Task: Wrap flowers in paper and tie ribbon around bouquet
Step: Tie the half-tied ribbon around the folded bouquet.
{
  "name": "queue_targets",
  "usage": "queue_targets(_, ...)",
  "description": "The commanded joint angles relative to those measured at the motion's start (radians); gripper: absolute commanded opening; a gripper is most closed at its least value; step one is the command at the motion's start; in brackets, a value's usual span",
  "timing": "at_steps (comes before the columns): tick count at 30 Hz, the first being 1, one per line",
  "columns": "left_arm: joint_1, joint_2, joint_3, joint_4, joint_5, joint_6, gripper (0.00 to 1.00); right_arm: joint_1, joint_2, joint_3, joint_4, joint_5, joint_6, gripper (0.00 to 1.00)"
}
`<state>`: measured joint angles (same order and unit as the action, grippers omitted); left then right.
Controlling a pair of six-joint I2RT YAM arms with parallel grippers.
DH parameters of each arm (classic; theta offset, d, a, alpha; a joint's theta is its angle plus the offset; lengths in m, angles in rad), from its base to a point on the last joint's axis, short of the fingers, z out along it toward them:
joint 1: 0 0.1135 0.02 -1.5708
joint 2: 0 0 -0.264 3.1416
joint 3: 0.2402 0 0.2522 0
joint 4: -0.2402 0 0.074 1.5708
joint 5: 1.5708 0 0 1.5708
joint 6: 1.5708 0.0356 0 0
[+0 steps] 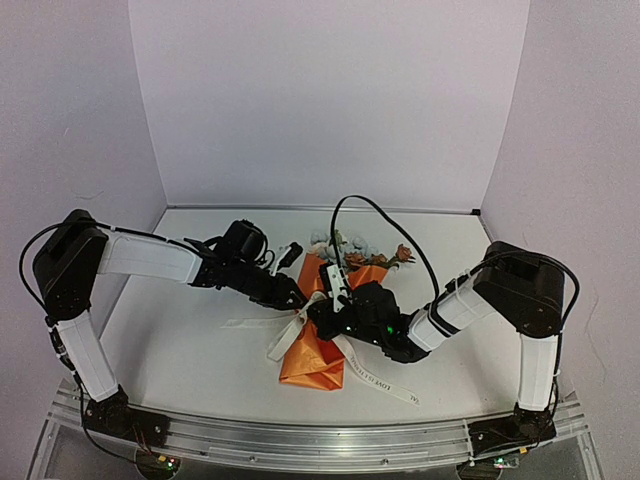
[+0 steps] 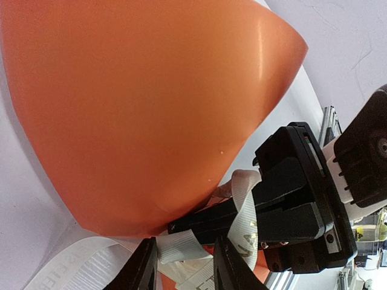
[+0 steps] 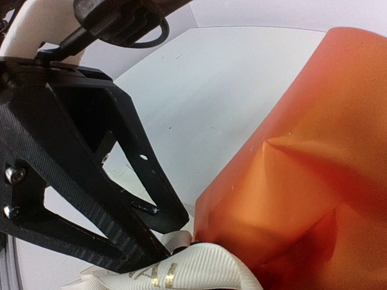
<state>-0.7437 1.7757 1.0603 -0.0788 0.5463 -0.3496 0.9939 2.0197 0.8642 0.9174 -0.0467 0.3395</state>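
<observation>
Right hand (image 3: 184, 237) is clamped shut on the ribbon (image 1: 381, 378) right at the bouquet's (image 1: 318, 352) waist. Left hand (image 2: 181, 267) is narrow with a strip of ribbon between its fingers, can't tell if it's pinching. Wrapping looks done: orange paper (image 2: 133, 109) coned round the flowers (image 1: 358, 250), lying mid-worktop (image 1: 200, 350). Ribbon crosses it, but I see no finished bow yet imo.
</observation>
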Motion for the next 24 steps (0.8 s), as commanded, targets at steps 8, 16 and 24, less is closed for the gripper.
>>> queue_targets(8, -0.008, 0.032, 0.034, -0.001, -0.014, -0.008, 0.29, 0.005, -0.058, 0.038, 0.02, -0.024, -0.001, 0.01)
queue_targets(16, -0.008, 0.022, 0.04, 0.02, -0.017, -0.014, 0.06, 0.009, -0.069, 0.034, 0.018, -0.028, 0.002, 0.02)
queue_targets(24, -0.008, -0.014, 0.033, 0.037, -0.006, -0.023, 0.0, 0.012, -0.114, -0.012, 0.006, 0.008, 0.067, 0.1)
